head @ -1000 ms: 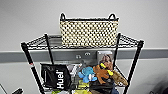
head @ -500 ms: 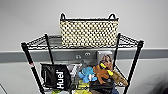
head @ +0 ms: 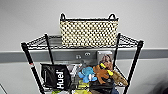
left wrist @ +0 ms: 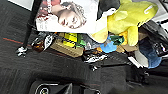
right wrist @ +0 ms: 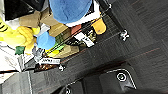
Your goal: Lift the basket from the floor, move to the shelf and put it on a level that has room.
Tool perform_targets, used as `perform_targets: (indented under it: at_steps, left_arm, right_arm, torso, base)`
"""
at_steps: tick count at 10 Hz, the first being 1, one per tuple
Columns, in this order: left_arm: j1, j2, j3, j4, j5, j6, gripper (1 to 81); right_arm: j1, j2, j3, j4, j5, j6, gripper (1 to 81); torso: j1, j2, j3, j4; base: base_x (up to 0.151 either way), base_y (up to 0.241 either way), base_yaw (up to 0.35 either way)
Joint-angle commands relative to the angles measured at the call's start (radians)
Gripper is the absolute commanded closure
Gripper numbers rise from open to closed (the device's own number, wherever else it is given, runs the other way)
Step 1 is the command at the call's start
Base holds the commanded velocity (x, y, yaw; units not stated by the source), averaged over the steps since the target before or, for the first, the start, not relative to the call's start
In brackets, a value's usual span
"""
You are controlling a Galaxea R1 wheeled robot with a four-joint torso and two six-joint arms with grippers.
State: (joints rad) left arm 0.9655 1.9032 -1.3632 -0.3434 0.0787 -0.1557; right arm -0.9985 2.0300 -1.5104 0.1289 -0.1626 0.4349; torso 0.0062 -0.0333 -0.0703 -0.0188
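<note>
The cream woven basket [head: 88,31] with its dark rim and two black loop handles stands upright on the top wire level [head: 41,42] of the black shelf [head: 30,63], against the pale wall. Nothing holds it in the head view. The dark carpet floor [left wrist: 50,65] shows in the left wrist view, and the floor [right wrist: 140,40] shows again in the right wrist view, with the shelf's castor wheel [right wrist: 123,35] standing on it.
The tier below carries a black Huel bag [head: 56,77], a blue plush [head: 86,74], a brown plush [head: 103,72] and a picture box [head: 105,58]. Lower tiers hold a yellow plush [left wrist: 127,22], boxes and a blue toy [right wrist: 68,10]. The robot's base [right wrist: 117,77] is close to the shelf.
</note>
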Motion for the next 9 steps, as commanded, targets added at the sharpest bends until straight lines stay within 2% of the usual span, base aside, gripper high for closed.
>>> perform_targets:
  at_steps: [1, 7, 9]
  left_arm:
    - [-0.02, 0.028, -0.051, 0.041, 0.018, 0.013, 1.0]
    - [0.077, 0.163, -0.188, 0.078, 0.003, 0.016, 1.0]
    - [0.101, 0.208, -0.232, 0.095, -0.013, 0.016, 1.0]
  right_arm:
    - [0.031, 0.008, -0.046, -0.002, 0.005, -0.025, 1.0]
    - [-0.039, 0.12, -0.177, -0.014, 0.018, -0.041, 1.0]
    - [-0.062, 0.172, -0.23, -0.04, 0.018, -0.039, 1.0]
  torso:
    - [0.0, 0.0, 0.0, 0.0]
    - [0.0, 0.0, 0.0, 0.0]
    - [0.0, 0.0, 0.0, 0.0]
  base:
    - [0.0, 0.0, 0.0]
    - [0.0, 0.0, 0.0]
    - [0.0, 0.0, 0.0]
